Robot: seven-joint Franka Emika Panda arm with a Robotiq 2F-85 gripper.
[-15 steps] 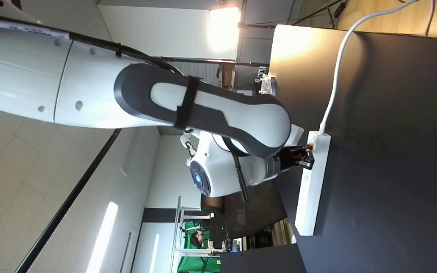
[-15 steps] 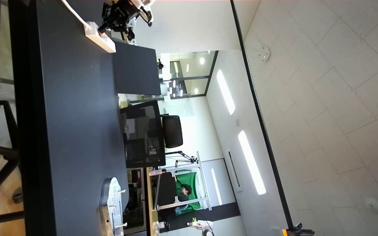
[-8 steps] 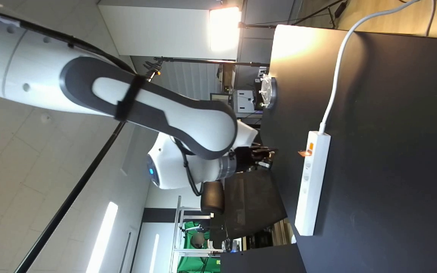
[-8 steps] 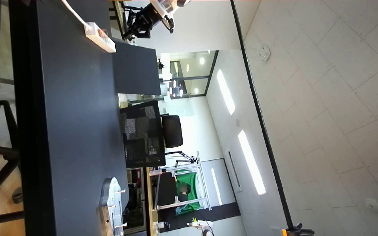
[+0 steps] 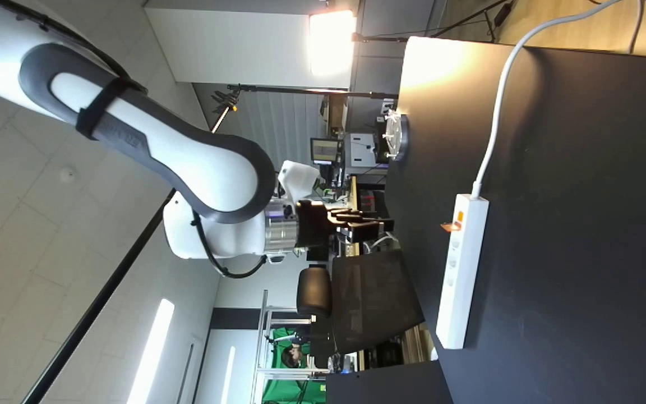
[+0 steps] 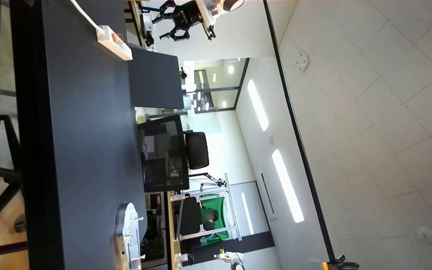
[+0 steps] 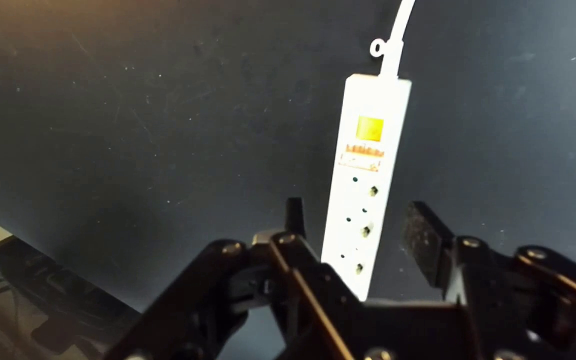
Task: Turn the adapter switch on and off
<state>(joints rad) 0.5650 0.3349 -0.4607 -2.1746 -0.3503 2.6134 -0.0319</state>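
The adapter, a long white power strip, lies flat on the dark table and shows in both exterior views. Near its cord end is the switch, bright yellow in the wrist view and orange in an exterior view. I cannot tell whether it is on or off. Beside the switch an orange-tinted clear flap sticks up from the strip. My gripper hangs well above the strip, touching nothing. In the wrist view its black fingers stand apart, with only the strip far below showing between them.
A white cord runs from the strip over the table edge. A shaped board with pegs sits at another part of the dark table. A dark panel and a mesh chair stand beyond the table.
A second ago my gripper was shut, its tips down at the switch. It has since risen away from the strip and opened. The strip and cord have not moved.
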